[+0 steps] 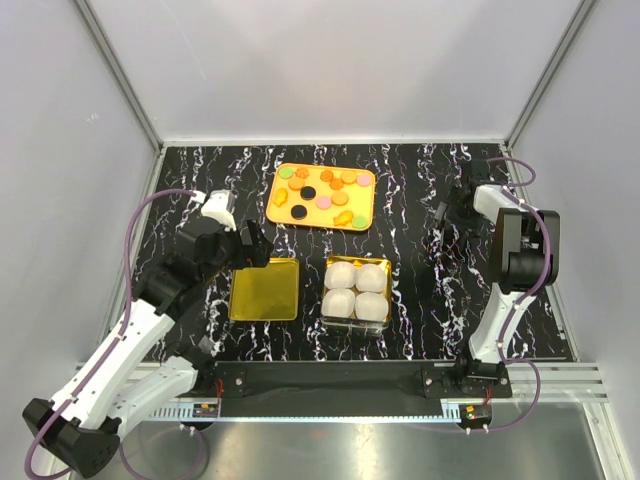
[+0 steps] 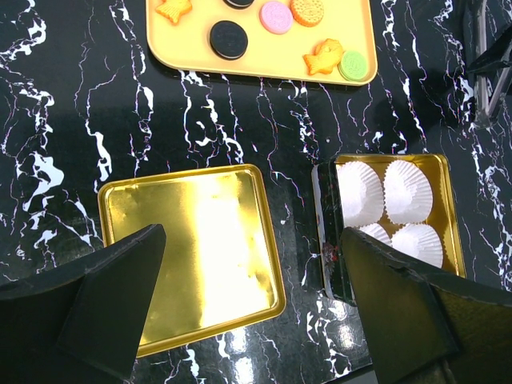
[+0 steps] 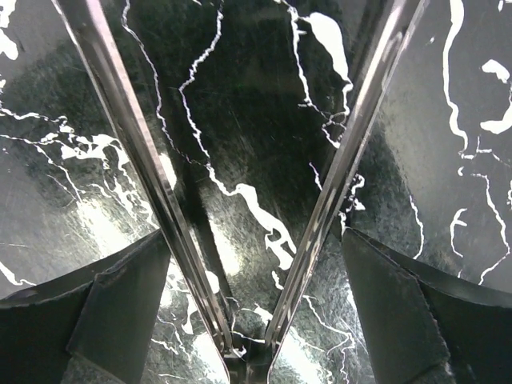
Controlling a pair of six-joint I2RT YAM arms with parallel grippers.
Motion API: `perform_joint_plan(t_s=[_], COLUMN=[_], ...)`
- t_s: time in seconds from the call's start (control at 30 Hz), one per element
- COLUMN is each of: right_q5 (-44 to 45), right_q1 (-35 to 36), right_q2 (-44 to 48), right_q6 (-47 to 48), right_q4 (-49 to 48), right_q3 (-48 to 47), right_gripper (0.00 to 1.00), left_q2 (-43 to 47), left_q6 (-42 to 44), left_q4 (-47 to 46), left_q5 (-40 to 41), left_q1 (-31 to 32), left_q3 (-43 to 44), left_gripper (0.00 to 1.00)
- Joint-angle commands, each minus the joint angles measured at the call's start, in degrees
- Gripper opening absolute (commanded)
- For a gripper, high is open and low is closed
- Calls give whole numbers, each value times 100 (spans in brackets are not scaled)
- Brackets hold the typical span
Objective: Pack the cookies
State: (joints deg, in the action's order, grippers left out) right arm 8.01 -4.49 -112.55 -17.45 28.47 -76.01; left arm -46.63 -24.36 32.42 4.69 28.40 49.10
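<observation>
The cookies [image 1: 322, 190] are small flat discs and shapes in orange, pink, green and black. They lie on an orange tray [image 1: 280, 212] at the back middle, and some show in the left wrist view [image 2: 228, 38]. A gold box [image 1: 386, 268] holds white paper cups; its rim shows in the left wrist view [image 2: 448, 210]. My left gripper [image 1: 250, 245] is open and empty, hovering over a flat gold lid [image 2: 192, 248]. My right gripper [image 1: 443, 215] is open and empty, with metal tongs [image 3: 136, 136] spread in a V between its fingers [image 3: 128, 288], on the bare table.
The gold lid [image 1: 265, 289] lies left of the box. The tongs also show at the top right of the left wrist view [image 2: 490, 56]. Black marble table top [image 1: 420, 320] has white walls on three sides.
</observation>
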Motion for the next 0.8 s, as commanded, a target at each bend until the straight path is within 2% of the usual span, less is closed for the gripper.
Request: perform_joint_plan(t_s=[0.0,0.43,0.6,0.77], right_q5=[-1,-45,-19,130], right_q1=[18,159,194,194], right_q2=[-56,-144,-214,-180], right_q6=[207,295,313,269], right_q4=[-25,-140,-184,-201], right_q3=[-292,-195,-187,-99], right_gripper=[94,89,84,75], left_q2=[-13,22,22,31], left_q6=[80,80,80,80], left_q4=[-298,-298,-298,-298], left_q5=[-108,-152,-170,-170], left_q1=[-28,-28,-28,-28], left_q3=[-32,-41,-41,-50], left_gripper=[99,99,99,99])
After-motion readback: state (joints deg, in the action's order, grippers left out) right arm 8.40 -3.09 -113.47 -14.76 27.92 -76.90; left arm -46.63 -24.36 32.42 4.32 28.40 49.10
